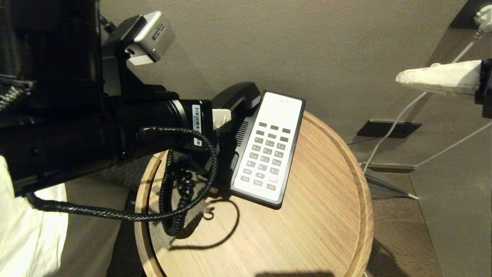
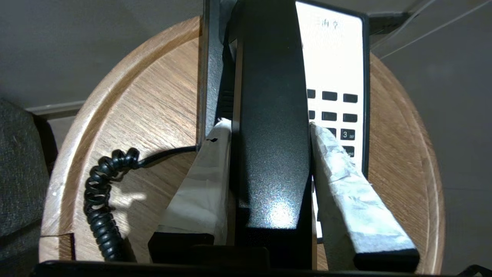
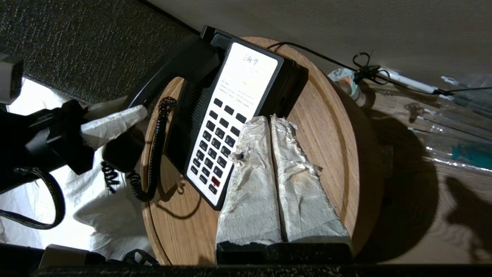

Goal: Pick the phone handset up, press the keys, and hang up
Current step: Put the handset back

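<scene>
1. The phone handset (image 2: 271, 127) is a long, glossy black receiver. It sits between the taped fingers (image 2: 207, 181) of my left claw (image 2: 269, 127), which press on its two long sides.
2. Its far rounded end (image 1: 238, 96) is at the top corner of the phone, beside the cream faceplate.
3. Its black coiled cord (image 1: 177, 192) hangs in a loop over the round wooden desk (image 1: 326, 215).
4. The keys (image 1: 267, 156) are small grey rectangles in rows on the cream faceplate, with one red key (image 3: 215, 181) in the lowest rows.

"3 DEF" on one of the keys (image 2: 348, 134); faceplate heading perhaps unreadable
</scene>
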